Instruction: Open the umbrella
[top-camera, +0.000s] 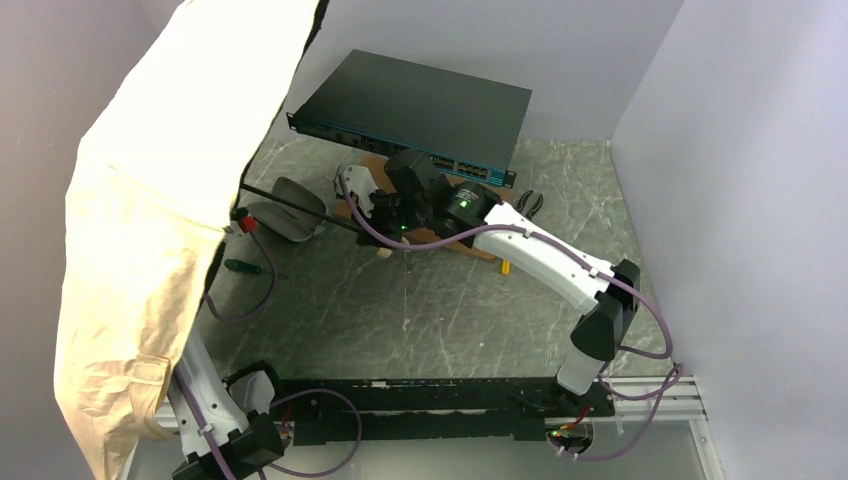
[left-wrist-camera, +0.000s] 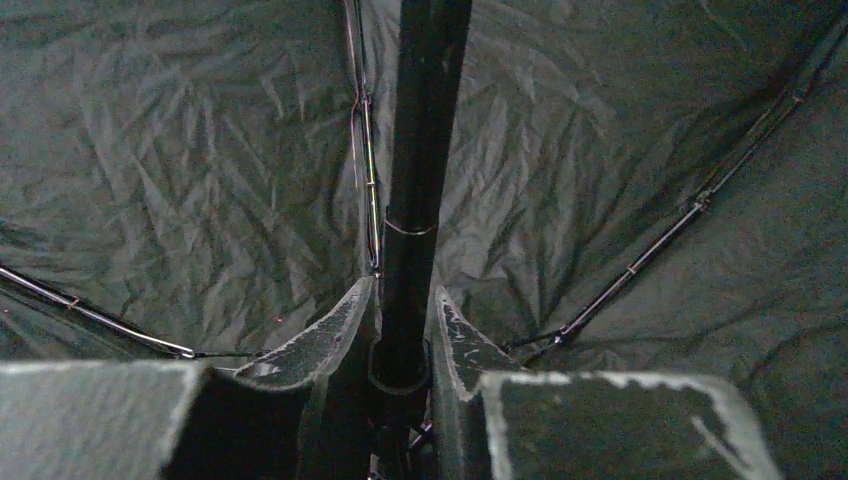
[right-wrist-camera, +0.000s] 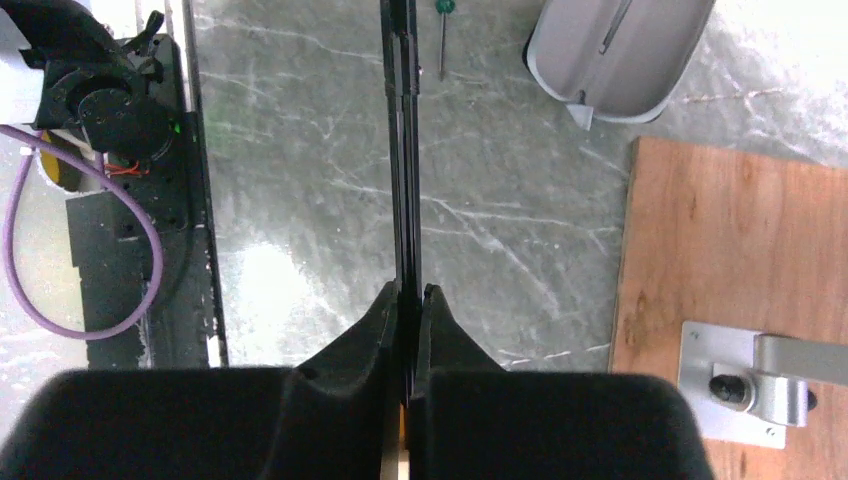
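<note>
The umbrella's tan canopy (top-camera: 160, 200) stands spread at the left and hides my left gripper in the top view. Its thin black shaft (top-camera: 262, 193) runs right to my right gripper (top-camera: 383, 228). In the left wrist view my left gripper (left-wrist-camera: 405, 305) is opening around the thick black shaft (left-wrist-camera: 420, 150) beneath the black underside (left-wrist-camera: 200, 180) and its ribs. In the right wrist view my right gripper (right-wrist-camera: 407, 292) is shut on the thin shaft (right-wrist-camera: 402, 150), with a sliver of cream handle (right-wrist-camera: 404, 462) between the fingers. The grey oval case (top-camera: 288, 208) lies open below the shaft.
A flat network switch (top-camera: 415, 105) sits at the back. A wooden board (right-wrist-camera: 720, 250) with a metal bracket (right-wrist-camera: 760, 385) lies under the right arm. A green-handled screwdriver (top-camera: 245, 266) rests near the canopy's edge. Walls close in at left, back and right.
</note>
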